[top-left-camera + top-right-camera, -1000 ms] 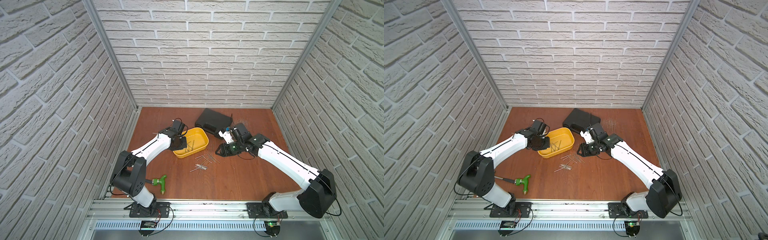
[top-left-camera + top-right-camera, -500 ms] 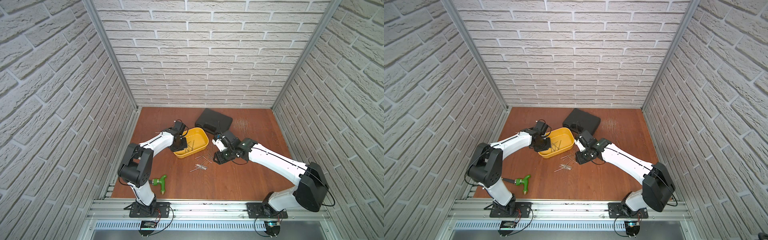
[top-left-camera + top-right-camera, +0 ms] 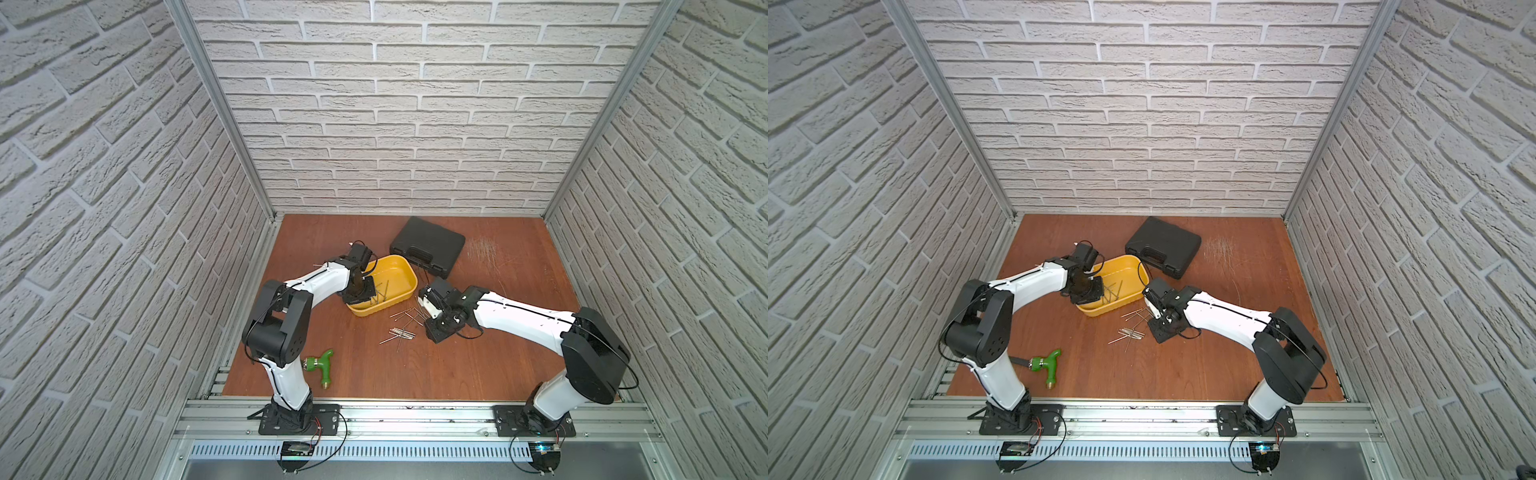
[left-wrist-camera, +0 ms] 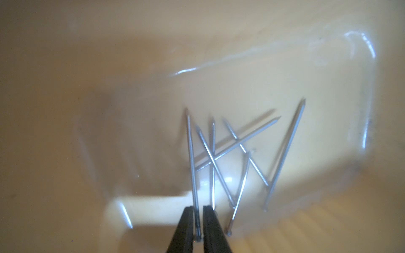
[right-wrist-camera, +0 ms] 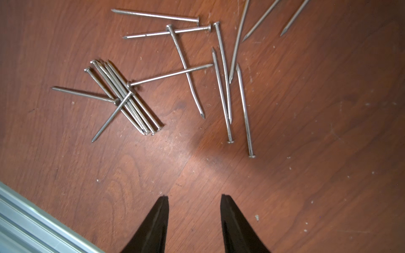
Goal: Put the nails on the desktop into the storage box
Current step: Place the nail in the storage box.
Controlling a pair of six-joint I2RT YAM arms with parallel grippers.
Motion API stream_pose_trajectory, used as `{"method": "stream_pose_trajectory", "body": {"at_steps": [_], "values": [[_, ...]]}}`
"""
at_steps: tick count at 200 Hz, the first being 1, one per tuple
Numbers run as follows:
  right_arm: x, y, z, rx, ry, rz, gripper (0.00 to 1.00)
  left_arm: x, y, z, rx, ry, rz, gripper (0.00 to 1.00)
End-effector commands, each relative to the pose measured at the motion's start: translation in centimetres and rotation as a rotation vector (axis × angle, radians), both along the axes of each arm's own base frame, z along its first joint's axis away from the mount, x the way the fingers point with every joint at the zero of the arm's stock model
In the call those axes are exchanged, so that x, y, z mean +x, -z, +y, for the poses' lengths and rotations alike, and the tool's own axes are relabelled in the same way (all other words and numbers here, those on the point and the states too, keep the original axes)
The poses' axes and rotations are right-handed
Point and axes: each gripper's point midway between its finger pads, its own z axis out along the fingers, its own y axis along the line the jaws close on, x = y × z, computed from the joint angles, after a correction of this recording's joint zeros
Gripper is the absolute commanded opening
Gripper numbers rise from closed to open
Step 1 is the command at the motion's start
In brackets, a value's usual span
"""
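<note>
left wrist: storage box point(image 4: 285, 65) walls blurred; left gripper point(image 4: 198, 209) fingers cut off by frame | right wrist: 3 nails point(image 5: 260, 19) and right gripper point(image 5: 194, 197) fingers cut off by frame | top views: nails at storage box's 5 o'clock too small to count; green tool point(image 3: 1052, 365) shaft partly behind left arm point(image 3: 1025, 286)

The nails point(image 5: 125, 97) are silvery-grey, the storage box point(image 3: 392, 274) yellow, the desktop point(image 3: 457, 365) reddish-brown wood-grain, the case point(image 3: 428, 245) black.

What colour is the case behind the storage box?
The case is black, plain, no pattern; clearest in a top view.
</note>
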Motion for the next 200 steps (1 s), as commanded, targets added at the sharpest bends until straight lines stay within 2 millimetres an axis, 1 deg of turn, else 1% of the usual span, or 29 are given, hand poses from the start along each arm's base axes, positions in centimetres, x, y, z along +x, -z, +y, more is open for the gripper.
{"method": "stream_pose_trajectory", "body": {"at_steps": [1,27,47,73,92,107,129,150,180,200], "values": [[1.0,-0.4,0.7,0.015,-0.009,-0.038,0.45,0.6,-1.2,-0.1,-0.027,-0.011,-0.028,0.17],[1.8,-0.1,0.2,-0.032,-0.019,-0.061,0.44,0.4,-2.6,-0.3,-0.035,-0.002,-0.054,0.2],[2.6,0.2,-0.3,-0.066,-0.027,-0.058,0.44,0.1,-4.8,-0.6,-0.023,0.025,-0.095,0.25],[3.6,0.7,-0.7,-0.091,-0.035,-0.059,0.45,-0.5,-7.7,-0.9,-0.029,0.048,-0.16,0.34],[4.2,1.1,-1.3,-0.114,-0.034,-0.053,0.45,-1.3,-9.7,-1.0,-0.046,0.061,-0.209,0.4],[4.5,1.3,-2.0,-0.127,-0.025,-0.05,0.45,-2.1,-10.8,-1.0,-0.06,0.076,-0.239,0.44],[4.8,1.5,-2.7,-0.129,-0.014,-0.044,0.44,-3.4,-11.6,-1.0,-0.078,0.096,-0.255,0.46],[4.8,1.9,-2.8,-0.132,-0.024,-0.032,0.43,-4.5,-11.8,-0.7,-0.091,0.099,-0.26,0.47],[4.6,2.9,-2.8,-0.144,-0.03,-0.01,0.43,-5.3,-11.6,-0.8,-0.115,0.098,-0.252,0.48],[4.5,3.4,-2.8,-0.146,-0.031,0.002,0.42,-5.5,-11.5,-0.9,-0.131,0.097,-0.248,0.48]]}}
